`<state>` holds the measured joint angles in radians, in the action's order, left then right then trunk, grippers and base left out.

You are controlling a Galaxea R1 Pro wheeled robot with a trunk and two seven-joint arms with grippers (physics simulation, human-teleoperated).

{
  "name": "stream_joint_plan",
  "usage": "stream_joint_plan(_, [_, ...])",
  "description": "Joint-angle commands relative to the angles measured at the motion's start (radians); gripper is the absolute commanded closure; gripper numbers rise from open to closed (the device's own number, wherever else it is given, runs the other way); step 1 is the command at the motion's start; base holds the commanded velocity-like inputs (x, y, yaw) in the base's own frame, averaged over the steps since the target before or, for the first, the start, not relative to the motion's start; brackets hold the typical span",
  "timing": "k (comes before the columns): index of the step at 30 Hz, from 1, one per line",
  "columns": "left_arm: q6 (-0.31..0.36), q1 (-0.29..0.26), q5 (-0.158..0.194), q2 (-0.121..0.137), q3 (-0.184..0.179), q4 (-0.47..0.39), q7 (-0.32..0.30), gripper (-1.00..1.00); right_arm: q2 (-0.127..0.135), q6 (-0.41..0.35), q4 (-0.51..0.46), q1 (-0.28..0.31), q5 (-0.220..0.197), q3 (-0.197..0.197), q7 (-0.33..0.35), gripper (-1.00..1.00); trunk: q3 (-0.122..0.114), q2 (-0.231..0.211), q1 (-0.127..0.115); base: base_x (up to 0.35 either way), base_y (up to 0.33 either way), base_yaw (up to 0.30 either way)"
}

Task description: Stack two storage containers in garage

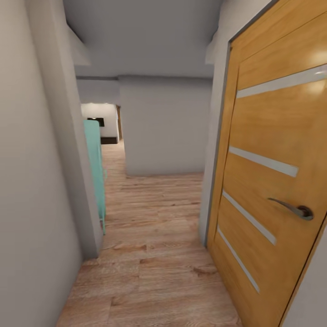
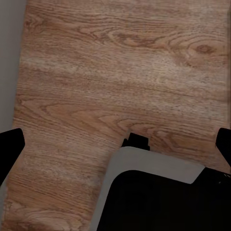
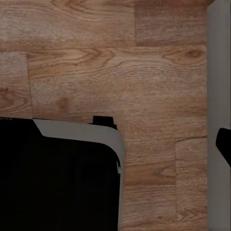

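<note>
Rolling down a narrow hall, risk of clipping the wooden door (image 1: pixel 272 181) close alongside or the teal panel (image 1: pixel 94 168) opposite it; both jaws open.

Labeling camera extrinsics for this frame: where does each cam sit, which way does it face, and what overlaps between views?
Head view: on the robot's head, facing forward down a hallway; wood-plank floor, wooden door with lever handle on the right, teal panel on the left.
Left wrist view: on the left arm, facing down at the plank floor; dark fingertips at the frame's sides, robot's base below.
Right wrist view: on the right arm, facing down; floor, base, grey wall.
Shared: both wrist views show plank floor and base.
</note>
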<state>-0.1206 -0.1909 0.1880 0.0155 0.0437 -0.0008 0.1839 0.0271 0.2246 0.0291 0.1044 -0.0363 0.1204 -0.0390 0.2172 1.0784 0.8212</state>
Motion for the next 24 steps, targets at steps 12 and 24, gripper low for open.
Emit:
stream_joint_plan(12, [-0.004, -0.001, 0.004, 0.001, 0.004, 0.001, 0.0, -1.0, -0.001, 0.004, 0.003, 0.001, -0.003, 0.01, 0.002, -1.0, 0.001, 0.001, 0.001, 0.322, 0.0, 0.0])
stream_joint_plan(24, [-0.004, -0.001, 0.004, 0.001, 0.004, 0.001, -0.007, -1.0, 0.001, 0.007, 0.003, 0.001, -0.003, 0.01, 0.01, -1.0, 0.001, 0.001, 0.001, 0.322, 0.0, 0.0])
